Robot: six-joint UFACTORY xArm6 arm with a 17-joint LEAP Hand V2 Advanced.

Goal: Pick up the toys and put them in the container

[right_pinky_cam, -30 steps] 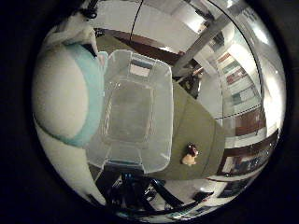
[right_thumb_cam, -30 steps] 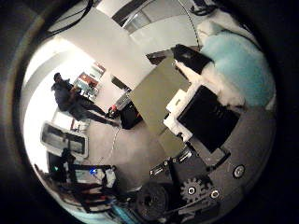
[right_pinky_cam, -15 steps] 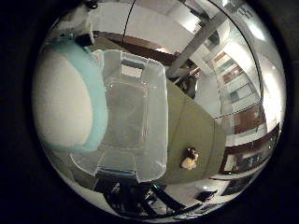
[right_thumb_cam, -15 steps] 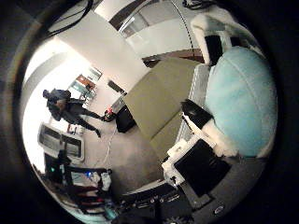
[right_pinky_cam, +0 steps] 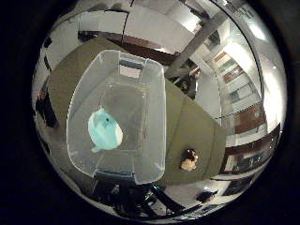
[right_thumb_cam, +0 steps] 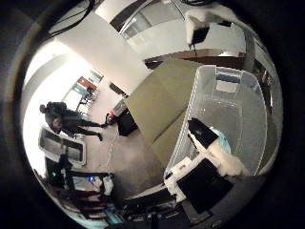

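A teal and white plush toy (right_pinky_cam: 105,133) lies on the bottom of the clear plastic container (right_pinky_cam: 152,117), free of my hand. On the olive table (right_pinky_cam: 197,126), a small brown and cream toy (right_pinky_cam: 189,161) sits beside the container, near the table's edge. My hand (right_thumb_cam: 209,160) hovers above the container, its white and black fingers spread apart with nothing between them. One finger (right_thumb_cam: 199,21) reaches out over the container's far end. A sliver of the teal toy (right_thumb_cam: 222,139) shows behind another finger.
The container stands close to one table edge (right_thumb_cam: 159,138), and the grey floor (right_thumb_cam: 128,157) lies well below. A dark box (right_thumb_cam: 126,124) stands on the floor beside the table. A white wall rises behind the table.
The teal toy, which was tight against my palm, has left my hand and now lies inside the container. My fingers have spread out.
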